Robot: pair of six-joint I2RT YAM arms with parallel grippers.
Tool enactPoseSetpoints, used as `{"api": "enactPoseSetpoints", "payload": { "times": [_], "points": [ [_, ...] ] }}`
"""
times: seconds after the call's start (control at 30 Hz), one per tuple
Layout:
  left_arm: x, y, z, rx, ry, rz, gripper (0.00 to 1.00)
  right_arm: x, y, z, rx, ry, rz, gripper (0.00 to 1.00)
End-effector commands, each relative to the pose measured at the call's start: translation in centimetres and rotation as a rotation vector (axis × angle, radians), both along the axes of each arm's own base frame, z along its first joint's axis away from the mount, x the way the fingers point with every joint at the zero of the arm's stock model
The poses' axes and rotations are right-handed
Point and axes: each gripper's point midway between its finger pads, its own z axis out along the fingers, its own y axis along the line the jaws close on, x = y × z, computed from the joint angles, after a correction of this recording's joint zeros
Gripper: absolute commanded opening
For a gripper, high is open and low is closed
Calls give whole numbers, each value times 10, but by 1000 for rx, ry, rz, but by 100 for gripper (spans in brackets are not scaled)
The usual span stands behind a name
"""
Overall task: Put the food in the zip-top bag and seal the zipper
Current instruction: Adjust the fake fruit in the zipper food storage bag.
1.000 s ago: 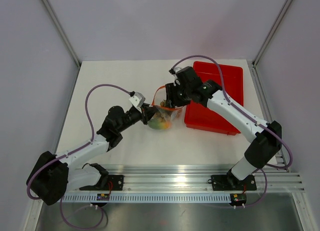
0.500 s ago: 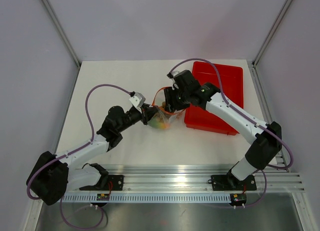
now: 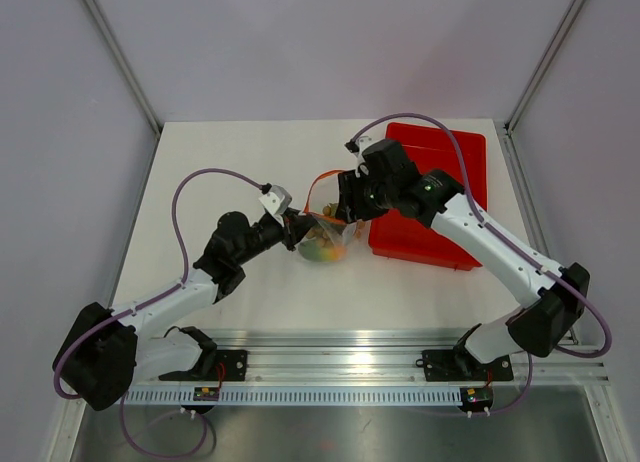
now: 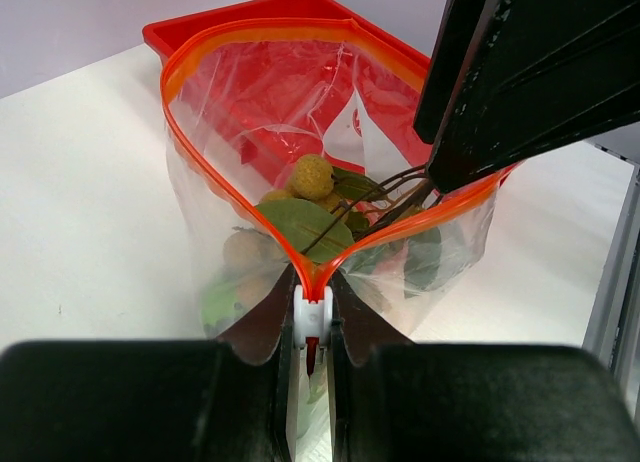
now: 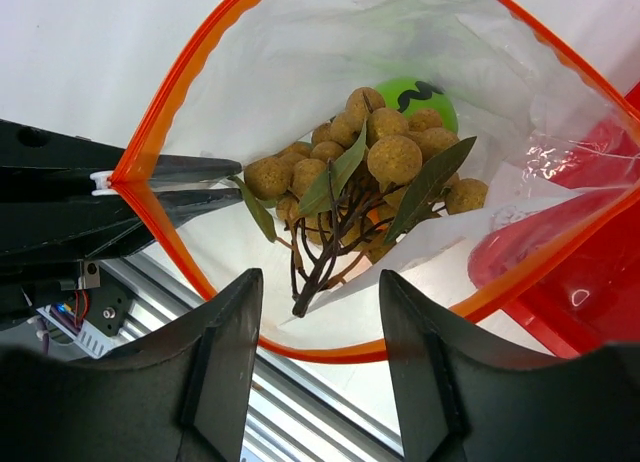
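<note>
While outstretched, left arm at zipper.

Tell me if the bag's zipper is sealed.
No, the zipper gapes in a wide loop around the bag mouth, showing the tan balls inside.

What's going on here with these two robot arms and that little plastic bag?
The two arms are bagging toy food. The left claw pinches the zip-top bag at the white end of its zipper, so the mouth gapes wide. The right claw hovers open just over the mouth. A bunch of tan balls and a green fruit lie inside. The zipper is not yet sealed.
</note>
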Motion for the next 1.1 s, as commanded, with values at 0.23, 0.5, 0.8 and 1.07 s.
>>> {"api": "enactPoseSetpoints", "payload": {
  "times": [0.23, 0.5, 0.8, 1.07],
  "points": [
    [1, -3, 21, -37, -62, -19, 0, -10, 17, -12, -16, 25, 67, 43],
    [1, -3, 20, -36, -58, -21, 0, -8, 20, -19, -34, 32, 64, 23],
    [-3, -4, 20, -37, -67, -41, 0, -2, 31, -9, 37, 20, 49, 0],
    [-8, -3, 20, -27, -81, -52, 0, 16, 41, 7, 274, 136, 45, 0]
  ]
}}
